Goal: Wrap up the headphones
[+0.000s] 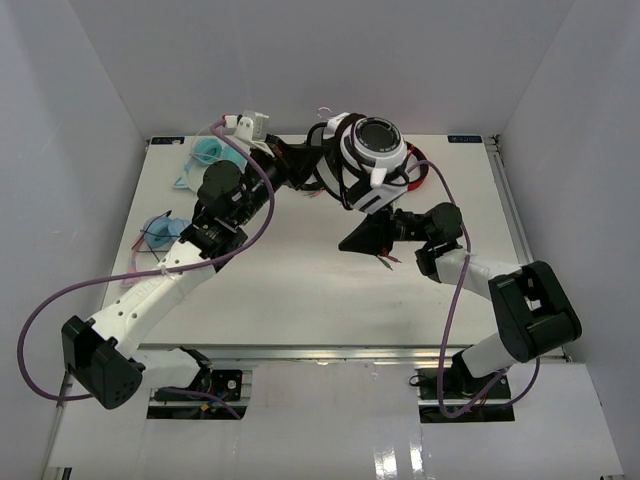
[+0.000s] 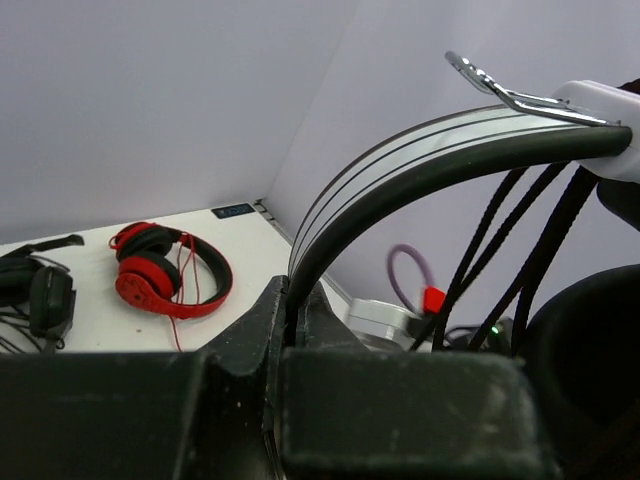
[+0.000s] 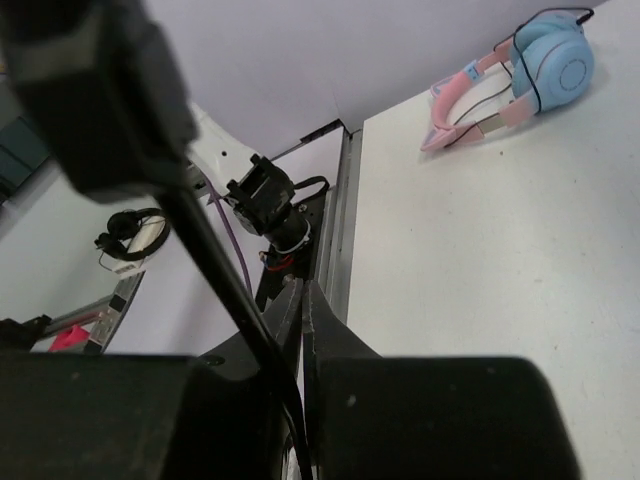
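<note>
The white-and-black headphones hang above the back of the table, one round earcup facing up. My left gripper is shut on their headband, which arcs up and to the right out of the jaws. Several strands of the thin black cable hang from the band's right end. Below the earcup, my right gripper points left with its fingertips pressed together. The cable comes down from a dark blurred part at the upper left and slips into the seam between the fingers near their base.
Red headphones and all-black headphones lie on the table behind. A blue-and-pink pair rests at the left edge, with another blue one beside the left arm. White walls close off three sides.
</note>
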